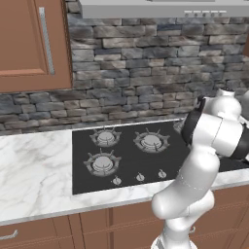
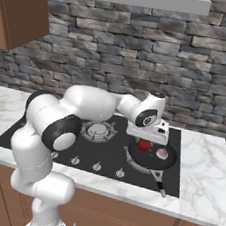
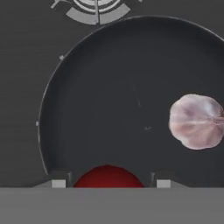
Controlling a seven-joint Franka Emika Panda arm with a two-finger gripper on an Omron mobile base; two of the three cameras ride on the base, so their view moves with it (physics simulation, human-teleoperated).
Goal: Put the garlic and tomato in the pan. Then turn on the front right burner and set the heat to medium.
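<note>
The gripper (image 2: pixel 144 140) is hung low over the pan (image 2: pixel 150 163), and the tomato (image 3: pixel 108 176) is seen between its two finger tips (image 3: pixel 58 183) at the six o'clock edge of the hand view; the tips stand just beside the fruit on either flank, so the jaws are judged to be closed on it at about its own width, though actual contact cannot be made out. The fruit is kept above the pan floor, presumably so that it can be let go without rolling over the rim. The garlic (image 3: pixel 197 121) is already laid inside the pan at about three o'clock, well apart from the tomato, which leaves room for the drop. In the right base view the red fruit (image 2: pixel 143 144) is seen under the hand and the pale bulb (image 2: pixel 162 153) at its three o'clock. The pan is round, shallow and matt black, with a low curved wall and a short dark handle (image 2: pixel 158 182) pointing toward five o'clock. The tomato is glossy, smooth and spherical; the garlic is lobed, papery, pinkish-white with faint veins. The cooktop (image 1: pixel 126 165) is flat dark glass set in veined marble, with metal burner grates and small round knobs (image 2: pixel 97 167) along its front edge, none yet touched.
</note>
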